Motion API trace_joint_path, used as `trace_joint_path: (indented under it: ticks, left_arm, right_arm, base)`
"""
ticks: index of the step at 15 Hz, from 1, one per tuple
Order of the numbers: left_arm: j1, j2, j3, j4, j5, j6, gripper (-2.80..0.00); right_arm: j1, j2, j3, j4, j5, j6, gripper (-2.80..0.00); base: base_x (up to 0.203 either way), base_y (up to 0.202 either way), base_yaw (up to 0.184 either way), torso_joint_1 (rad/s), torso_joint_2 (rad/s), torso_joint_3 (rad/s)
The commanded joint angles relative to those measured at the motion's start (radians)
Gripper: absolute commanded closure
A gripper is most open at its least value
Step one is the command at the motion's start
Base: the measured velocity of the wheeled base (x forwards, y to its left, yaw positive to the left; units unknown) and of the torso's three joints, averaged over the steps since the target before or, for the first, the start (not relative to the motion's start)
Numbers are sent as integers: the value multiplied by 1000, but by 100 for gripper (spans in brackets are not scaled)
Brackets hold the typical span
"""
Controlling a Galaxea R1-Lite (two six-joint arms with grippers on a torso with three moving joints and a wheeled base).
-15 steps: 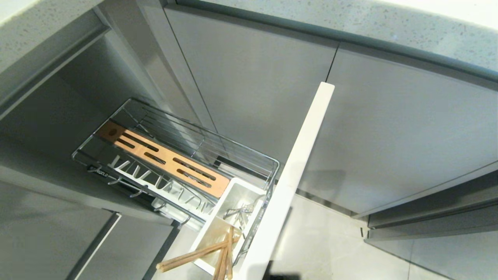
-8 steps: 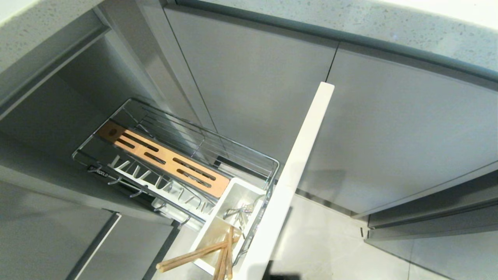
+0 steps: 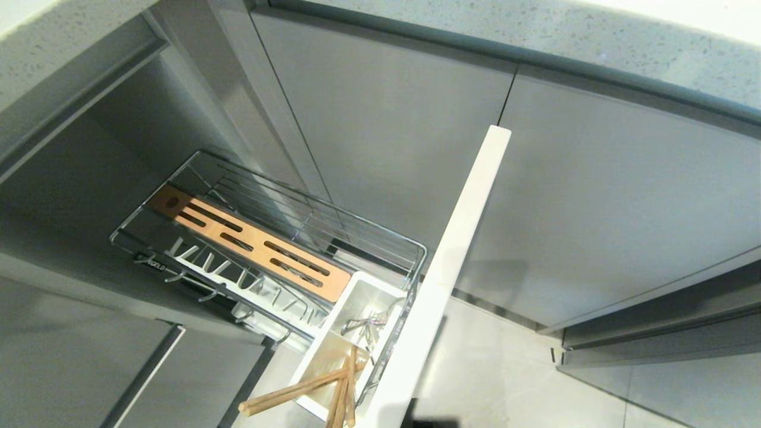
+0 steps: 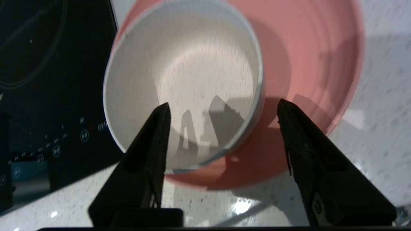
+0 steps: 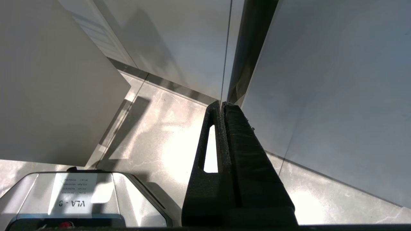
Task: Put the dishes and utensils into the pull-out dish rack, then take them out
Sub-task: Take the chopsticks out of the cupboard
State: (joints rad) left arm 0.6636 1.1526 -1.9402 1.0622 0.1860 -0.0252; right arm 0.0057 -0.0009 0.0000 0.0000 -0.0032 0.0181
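Observation:
In the left wrist view my left gripper (image 4: 223,103) is open above a small white bowl (image 4: 179,70) that rests on a pale-pink plate (image 4: 314,57). The bowl's near rim lies between the jaws, and nothing is gripped. In the head view the pull-out dish rack (image 3: 309,202) stands drawn out, with its orange-brown slotted board (image 3: 250,241) and white prongs (image 3: 238,279) bare. Its white tub (image 3: 362,291) holds wooden chopsticks (image 3: 297,389) and a silver spoon (image 3: 365,326). My right gripper (image 5: 221,103) is shut and empty, parked low over the floor. Neither arm shows in the head view.
A black cooktop (image 4: 48,80) lies right beside the bowl on the speckled countertop (image 4: 385,112). The rack's pale front panel (image 3: 458,249) juts out across the grey cabinet doors (image 3: 594,208). Tiled floor (image 5: 160,134) and my own base (image 5: 80,199) lie under the right gripper.

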Motion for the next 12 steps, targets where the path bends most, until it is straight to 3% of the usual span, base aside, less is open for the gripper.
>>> trace_joint_path:
  ticks: [1,4,8,9,12]
  left_arm:
    - [-1,-5,0,-73,2,-27,-280]
    - [-29,-31,1,-317,-10,-173,-280]
    - [-225,-109,57,-691,-25,-552,-280]
    - [-281,-142,116,-779,-26,-619,0]
    - [-419,-209,243,-921,-32,-756,0]
  right_arm:
    - [0,1,2,0,0,0,0]
    - [0,1,2,0,0,0,0]
    - [0,1,2,0,0,0,0]
    - [0,1,2,0,0,0,0]
    - [0,1,2,0,0,0,0]
  base:
    - [0,0,0,0,0,0]
    - [0,0,0,0,0,0]
    - [0,0,0,0,0,0]
    - [0,0,0,0,0,0]
    - [0,0,0,0,0,0]
